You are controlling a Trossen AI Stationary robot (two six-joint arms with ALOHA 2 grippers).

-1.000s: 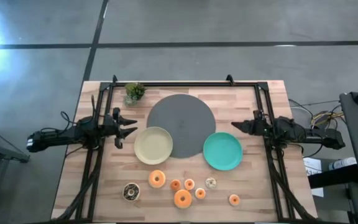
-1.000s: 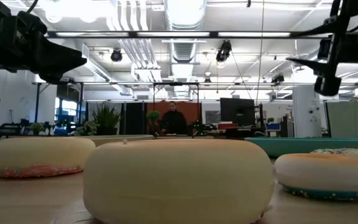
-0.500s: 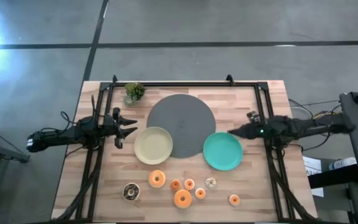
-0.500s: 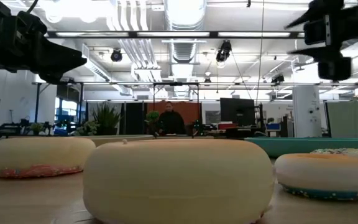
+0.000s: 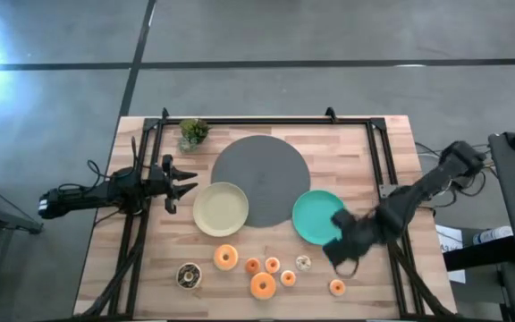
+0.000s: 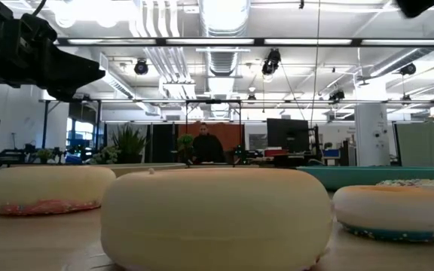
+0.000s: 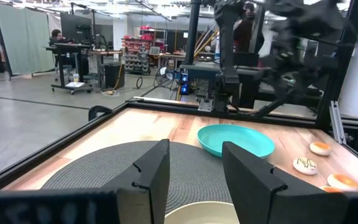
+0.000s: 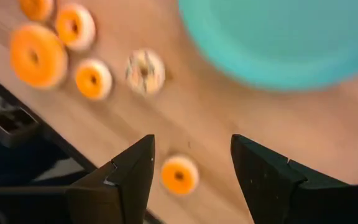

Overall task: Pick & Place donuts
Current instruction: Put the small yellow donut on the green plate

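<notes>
Right gripper (image 5: 340, 261) blurred, fingers spread, empty, still high, probably heading toward a small donut (image 5: 336, 287) beside teal plate (image 5: 316, 215). Left gripper (image 5: 183, 184) parted, idle beyond cream plate (image 5: 221, 208).

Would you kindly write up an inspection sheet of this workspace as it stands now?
Surface: wooden table, black frame around it.
Job's things: eight donuts loose along the near edge; cream plate and teal plate hold none.
Clutter: dark grey disc, small potted plant.
Pincers: right pincer open above the lone orange donut; left pincer open, waiting beside the cream plate.
Cables: bundle off the table's right.
Surroundings: a person far behind.
</notes>
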